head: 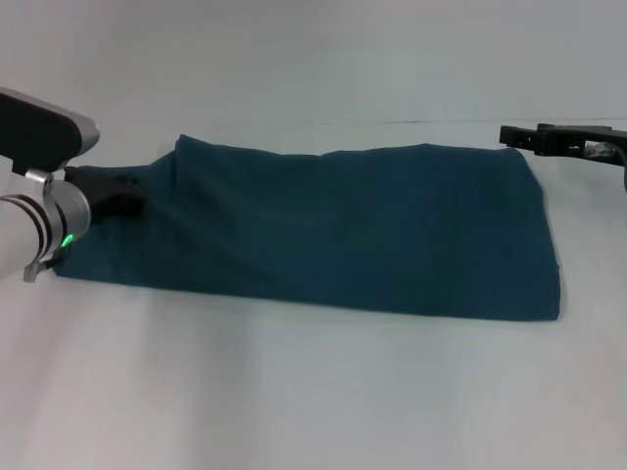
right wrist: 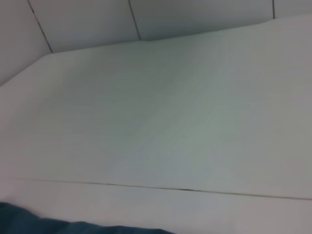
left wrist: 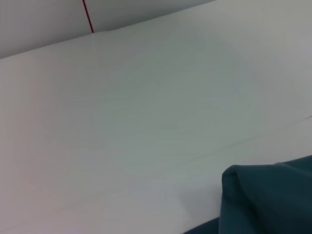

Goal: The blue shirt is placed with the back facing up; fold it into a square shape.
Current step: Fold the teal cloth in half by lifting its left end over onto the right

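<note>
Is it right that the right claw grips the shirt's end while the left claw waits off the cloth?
No, the sides are swapped. In the head view the left claw is at the shirt's end, and the right claw waits off the cloth.

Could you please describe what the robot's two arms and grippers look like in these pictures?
The left arm is silver-grey and cylindrical with ringed joints, a small green light, and a black-and-grey block above it; the left gripper is black. The right gripper is a flat black bracket-like piece with a dark cable.
</note>
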